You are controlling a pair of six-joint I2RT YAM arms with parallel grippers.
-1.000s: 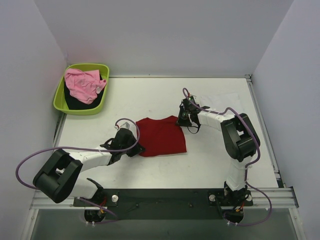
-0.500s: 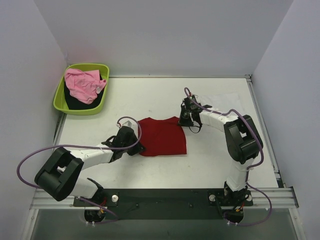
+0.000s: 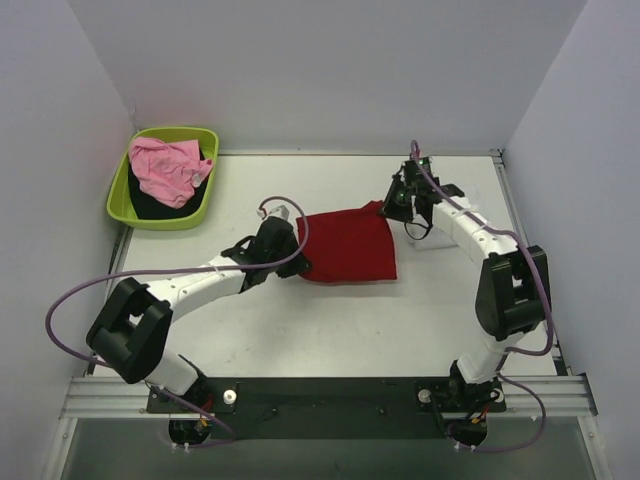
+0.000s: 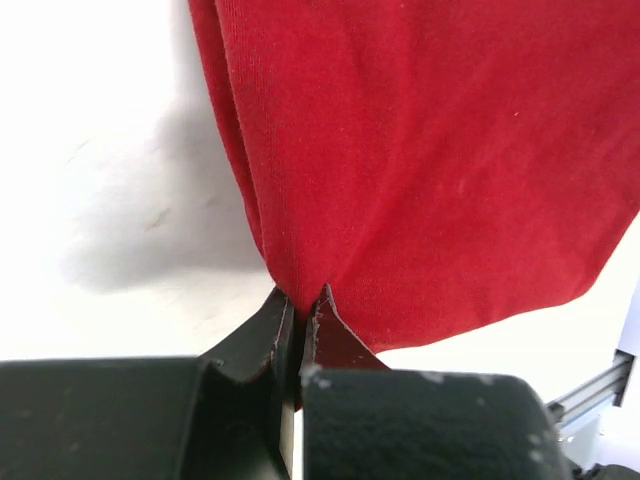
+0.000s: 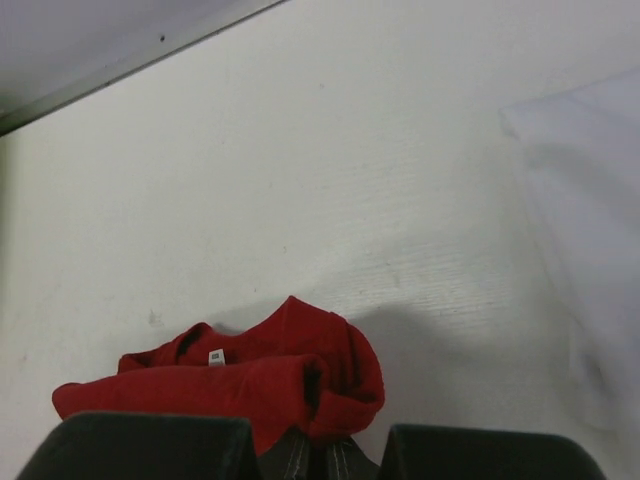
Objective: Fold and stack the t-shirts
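Observation:
The folded deep red t-shirt hangs over the middle of the table, held at two corners. My left gripper is shut on its near-left corner; the left wrist view shows the red cloth pinched between the closed jaws. My right gripper is shut on its far-right corner, where the red cloth bunches with a small label showing. A white t-shirt lies flat at the back right, and its edge shows in the right wrist view. A pink t-shirt lies on a black one in the tub.
The lime-green plastic tub stands at the back left corner of the table. White walls close in the back and both sides. A metal rail runs along the near edge by the arm bases.
Both grippers have moved to the right and farther back, carrying the red t-shirt with them toward the white one. The right arm has stretched out.

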